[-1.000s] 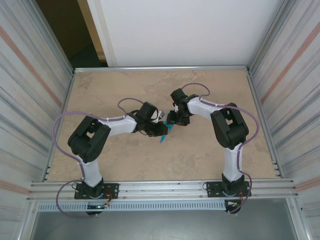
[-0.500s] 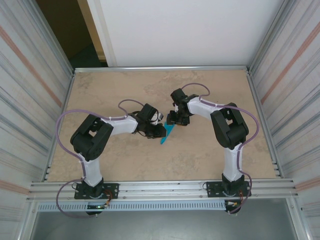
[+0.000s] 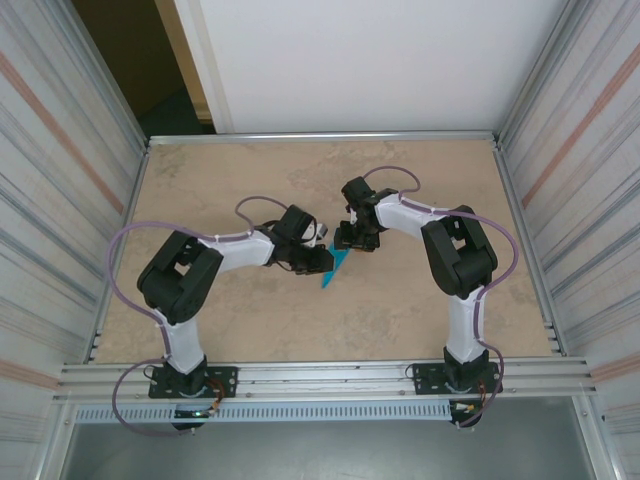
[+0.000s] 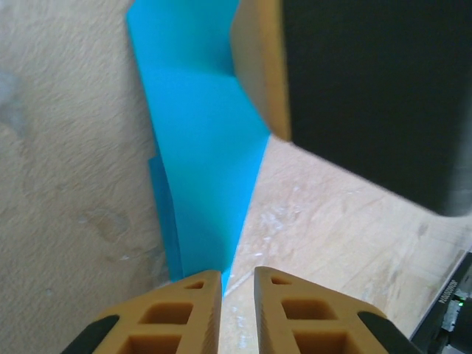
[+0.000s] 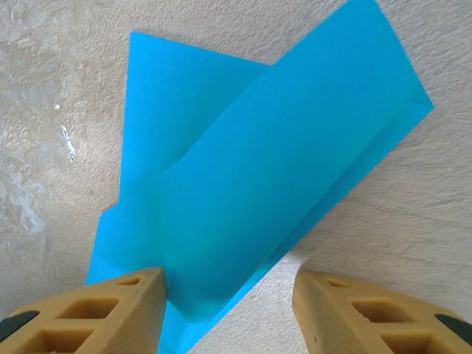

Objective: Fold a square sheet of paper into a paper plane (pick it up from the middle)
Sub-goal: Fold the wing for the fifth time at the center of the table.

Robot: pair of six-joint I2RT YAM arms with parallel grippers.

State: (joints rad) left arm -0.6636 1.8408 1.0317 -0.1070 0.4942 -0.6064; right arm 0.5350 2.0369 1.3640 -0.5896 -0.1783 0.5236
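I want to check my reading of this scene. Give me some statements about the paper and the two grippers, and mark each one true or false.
1. The paper plane is teal and shows folded layers. True.
2. It lies at the far edge of the table. False: it lies near the middle, between the two grippers.
3. The right gripper has its jaws well apart. True.
4. The left gripper is spread wider than the right one. False: its jaws leave just a narrow gap.
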